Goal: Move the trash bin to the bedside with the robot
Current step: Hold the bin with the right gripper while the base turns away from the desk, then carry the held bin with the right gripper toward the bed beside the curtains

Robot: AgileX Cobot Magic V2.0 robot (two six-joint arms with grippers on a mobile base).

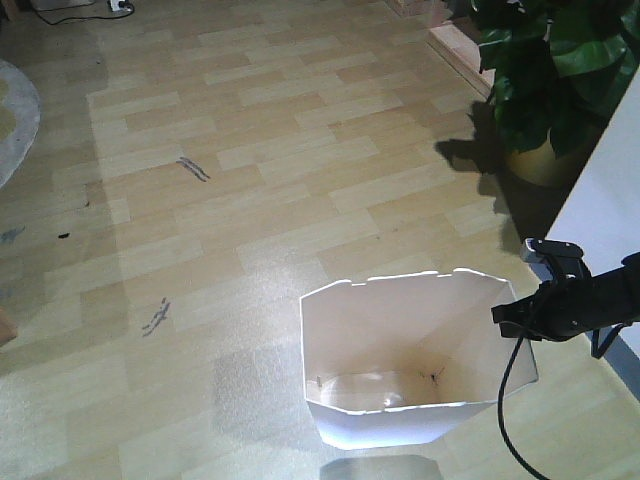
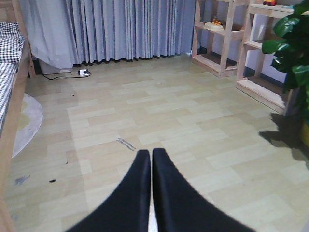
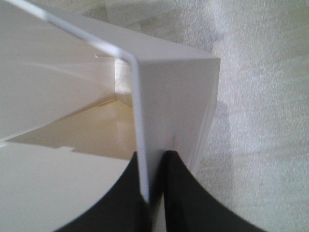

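The right black gripper (image 3: pixel 154 162) is pinched on the side wall of the white plastic faceted trash bin (image 3: pixel 178 92), one finger inside the rim and one outside (a thin-edged hold that will likely flex). The left black gripper (image 2: pixel 151 153) carries nothing, its fingers pressed together over bare floor. The bin hangs from the right gripper above the pale wood-plank floor (image 1: pixel 250 150), near a leafy potted plant (image 1: pixel 555 70). The light-brown wooden bed frame (image 2: pixel 12 116) with black-and-white checked bedding (image 2: pixel 7 48) shows only at the far edge of the left wrist view. The grasp looks made, but the whole carry to the bedside remains.
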